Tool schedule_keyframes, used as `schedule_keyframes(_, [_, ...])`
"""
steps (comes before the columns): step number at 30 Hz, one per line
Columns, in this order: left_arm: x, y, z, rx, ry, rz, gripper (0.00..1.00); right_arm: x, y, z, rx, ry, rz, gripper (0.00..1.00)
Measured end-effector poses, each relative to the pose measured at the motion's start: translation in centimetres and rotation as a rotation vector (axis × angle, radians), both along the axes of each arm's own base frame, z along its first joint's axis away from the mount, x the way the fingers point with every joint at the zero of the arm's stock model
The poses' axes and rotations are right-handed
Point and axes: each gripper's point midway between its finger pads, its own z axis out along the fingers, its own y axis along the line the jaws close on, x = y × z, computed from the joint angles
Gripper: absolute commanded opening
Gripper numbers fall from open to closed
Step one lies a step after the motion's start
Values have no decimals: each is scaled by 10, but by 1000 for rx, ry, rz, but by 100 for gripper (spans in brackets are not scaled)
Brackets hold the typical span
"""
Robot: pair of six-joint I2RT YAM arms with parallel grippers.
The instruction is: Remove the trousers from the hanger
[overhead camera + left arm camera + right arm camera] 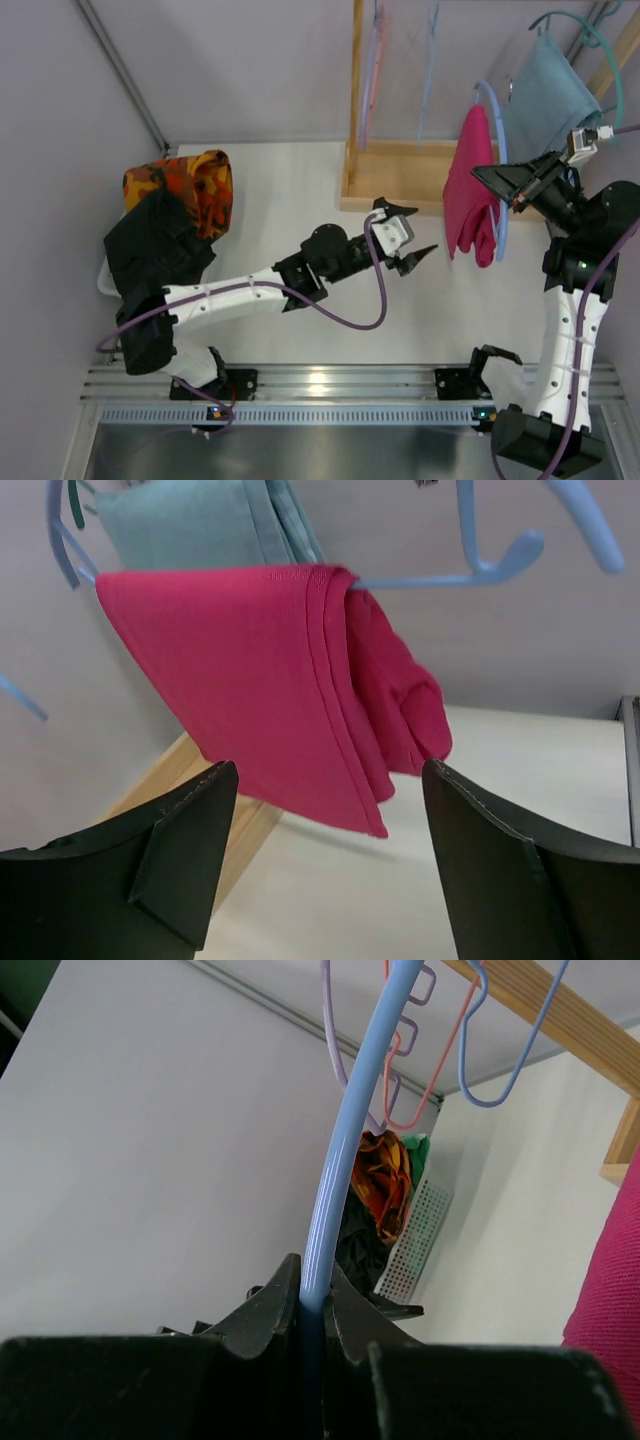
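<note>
1. Two grippers were at work. Your right gripper (315,1285) was pinched tight on the blue hanger (352,1150), with the wire squeezed between its jaws.
2. The red trousers (260,680) hung folded over that hanger's bar, above the worktop (300,200) and just beside the wooden rack (400,170).
3. Your left gripper (328,780) stood spread with nothing between its fingers. It pointed at the trousers from close by, without touching them.
4. A teal garment (555,95) hung beyond the trousers, further along the right side.
5. At the far left, a white basket (415,1235) held orange and black clothing (185,185), well apart from both of your grippers.
</note>
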Motion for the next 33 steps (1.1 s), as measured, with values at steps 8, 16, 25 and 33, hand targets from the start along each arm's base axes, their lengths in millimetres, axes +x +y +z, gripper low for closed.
schedule_keyframes(8, [-27, -46, 11, -99, -50, -42, 71, -16, 3, -11, -33, 23, -37, 0])
schedule_keyframes(16, [-20, -80, 2, -108, -116, 29, 64, -20, 5, -18, -37, 52, -35, 0])
schedule_keyframes(25, [11, -88, -1, -113, -169, 183, 50, -22, 6, -19, -41, 52, -20, 0])
schedule_keyframes(33, [25, -91, -9, -91, -198, 234, 56, -23, 7, -20, -40, 61, -15, 0])
